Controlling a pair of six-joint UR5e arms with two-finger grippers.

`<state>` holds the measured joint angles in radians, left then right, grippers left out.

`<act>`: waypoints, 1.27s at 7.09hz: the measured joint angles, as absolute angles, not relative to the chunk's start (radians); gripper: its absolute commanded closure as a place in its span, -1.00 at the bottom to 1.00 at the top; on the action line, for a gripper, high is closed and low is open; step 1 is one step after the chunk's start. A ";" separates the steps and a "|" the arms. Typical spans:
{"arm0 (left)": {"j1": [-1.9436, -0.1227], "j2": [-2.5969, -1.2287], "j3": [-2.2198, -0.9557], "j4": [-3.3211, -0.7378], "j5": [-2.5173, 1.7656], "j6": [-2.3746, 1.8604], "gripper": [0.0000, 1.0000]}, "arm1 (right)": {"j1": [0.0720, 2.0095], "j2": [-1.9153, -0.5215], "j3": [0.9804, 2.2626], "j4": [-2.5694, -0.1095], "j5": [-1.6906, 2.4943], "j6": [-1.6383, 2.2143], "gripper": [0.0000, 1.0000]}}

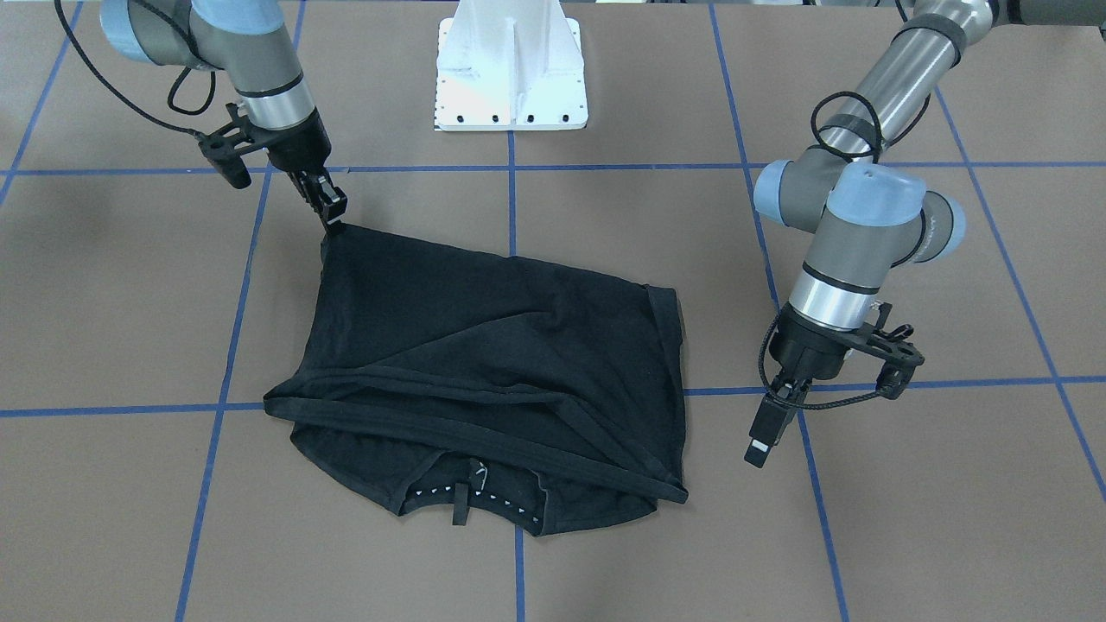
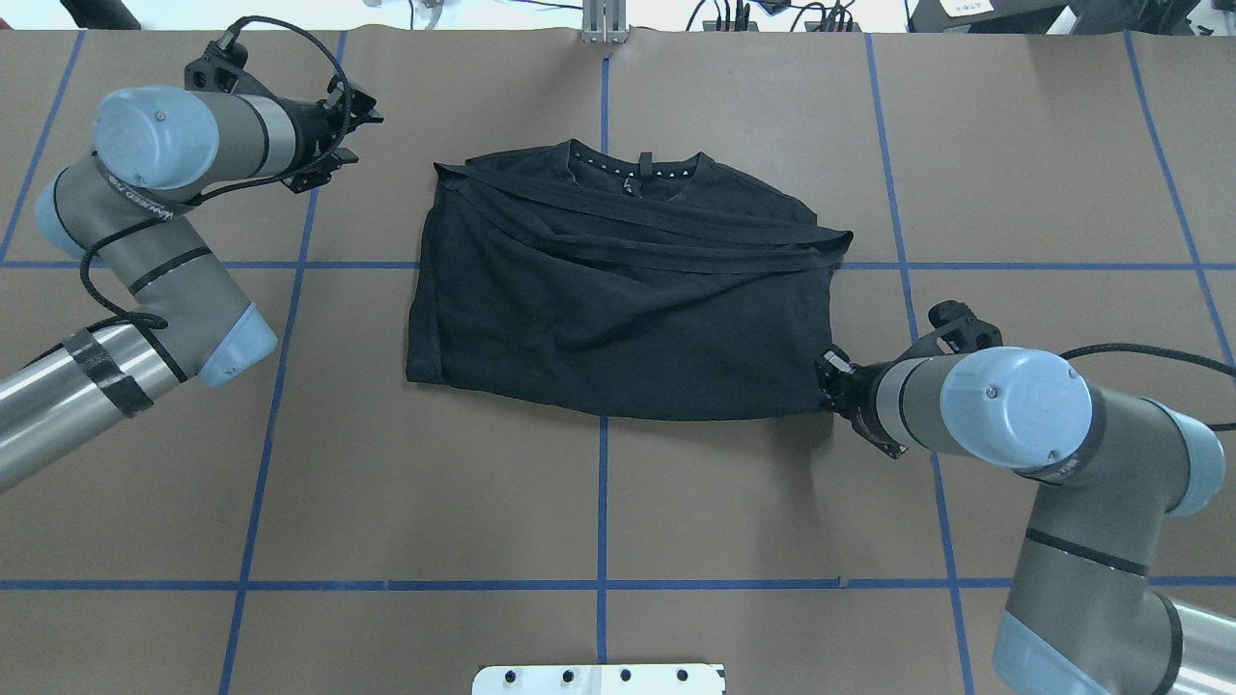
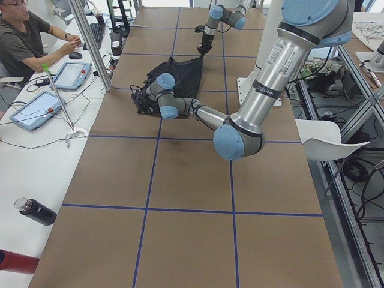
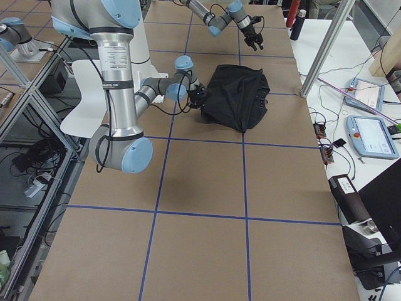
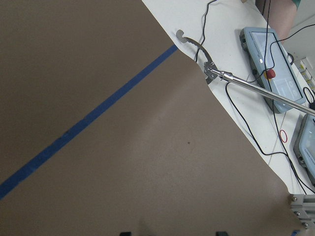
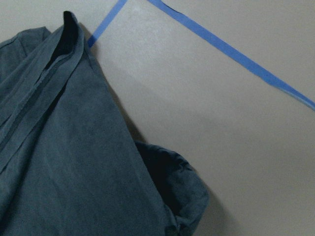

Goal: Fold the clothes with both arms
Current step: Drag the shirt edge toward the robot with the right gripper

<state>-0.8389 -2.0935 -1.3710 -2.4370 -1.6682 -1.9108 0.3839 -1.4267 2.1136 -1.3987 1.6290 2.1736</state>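
T-shirt [image 1: 484, 345], black, lies loosely folded over itself at the middle of the table [image 1: 933, 536], across a crossing of blue tape [image 1: 510, 194]. Its collar [image 1: 471, 497], white-dotted inside, is at the edge farthest from the robot. Doubled bands of hem run slantwise over the cloth just behind it. The right gripper [image 1: 331, 212] sits at the shirt's corner nearest the robot on its right side, fingers clenched on the cloth. The fabric comes to a point there, and that corner is off the table. The rest of the shirt rests flat. The right wrist view shows only folded cloth close below, with bare table and tape beyond. The left gripper [image 1: 765, 436] hangs over bare table off the shirt's opposite side, toward the collar end. It is apart from the cloth and holds nothing. In the left wrist view its two fingertips [image 5: 125, 233] peek in at the bottom edge, spread wide with only table between them, so it is released. A white base [image 1: 511, 78] stands at the robot's edge of the table. In the left side view a person [image 3: 27, 42] sits at a side desk with tablets.
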 measured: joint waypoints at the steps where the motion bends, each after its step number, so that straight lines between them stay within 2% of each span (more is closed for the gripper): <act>1: -0.830 -2.093 -1.397 -2.435 -1.672 -1.915 -0.30 | 0.296 -1.424 2.188 -1.506 1.638 2.231 1.00; 2: -0.817 -2.093 -1.418 -2.433 -1.674 -1.920 -0.30 | 0.208 -1.421 2.238 -1.563 1.642 2.313 0.80; 3: -0.802 -2.092 -1.438 -2.431 -1.676 -1.926 -0.30 | 0.128 -1.422 2.280 -1.586 1.648 2.377 -0.98; 6: -0.782 -2.062 -1.504 -2.430 -1.736 -1.931 -0.30 | 0.002 -1.423 2.317 -1.595 1.642 2.460 -1.00; 9: -0.703 -1.969 -1.710 -2.277 -1.791 -1.941 -0.32 | 0.194 -1.390 2.306 -1.592 1.639 2.348 -1.00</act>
